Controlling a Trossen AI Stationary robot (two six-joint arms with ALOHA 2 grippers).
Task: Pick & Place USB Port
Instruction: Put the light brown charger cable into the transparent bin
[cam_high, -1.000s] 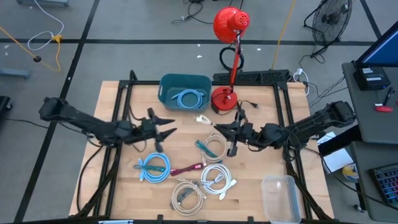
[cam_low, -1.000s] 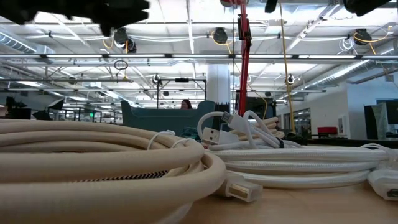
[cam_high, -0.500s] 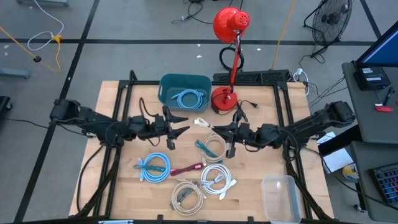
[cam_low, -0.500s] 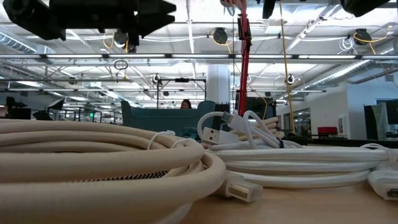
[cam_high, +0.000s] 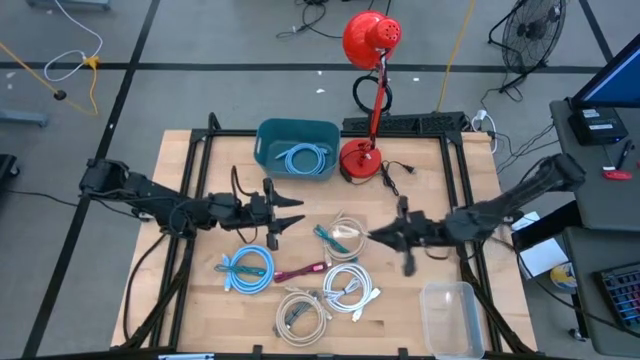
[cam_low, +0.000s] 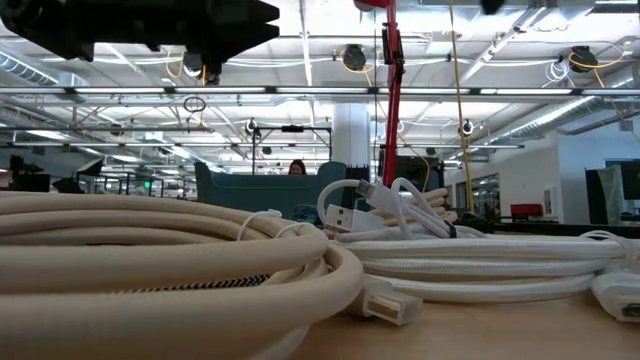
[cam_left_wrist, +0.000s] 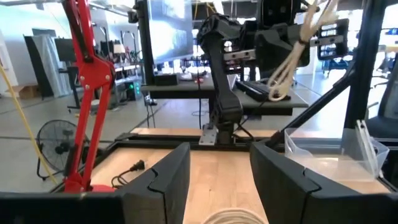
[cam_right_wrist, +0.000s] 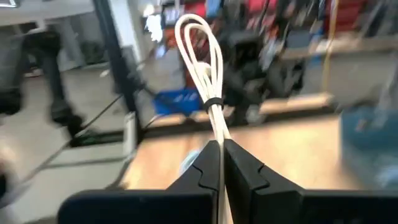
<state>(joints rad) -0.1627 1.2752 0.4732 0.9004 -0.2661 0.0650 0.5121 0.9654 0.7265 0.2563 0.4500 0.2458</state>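
A bundled white USB cable (cam_high: 347, 232) hangs in the air over the table's middle, with my right gripper (cam_high: 375, 235) shut on it. In the left wrist view the same cable (cam_left_wrist: 291, 57) dangles from that gripper. My left gripper (cam_high: 290, 212) hovers open left of centre, pointing level toward the right arm, with nothing between its fingers (cam_left_wrist: 171, 171). A teal bin (cam_high: 268, 140) at the far edge holds a blue cable (cam_high: 305, 158). A teal-and-white cable (cam_high: 325, 236) lies on the wood under the held one. My right gripper pinches the white cable bundle between its two shut fingers, just behind the dark tie (cam_right_wrist: 213, 103), at the strands (cam_right_wrist: 217, 140). The fingers come at it level, along the bundle. The looped end (cam_right_wrist: 198, 34) sticks out ahead of the fingertips, clear of the table.
Coiled cables lie on the near half: a blue one (cam_high: 247, 268), a magenta one (cam_high: 300, 271) and two white ones (cam_high: 348, 285) (cam_high: 303, 312). A clear plastic box (cam_high: 448, 315) stands at the near right corner. A red desk lamp (cam_high: 360, 155) stands beside the bin.
My right gripper has drawn back toward the table's right and near edges and rolled, carrying the white cable along through the air. My left gripper has moved toward the table's middle, staying open.
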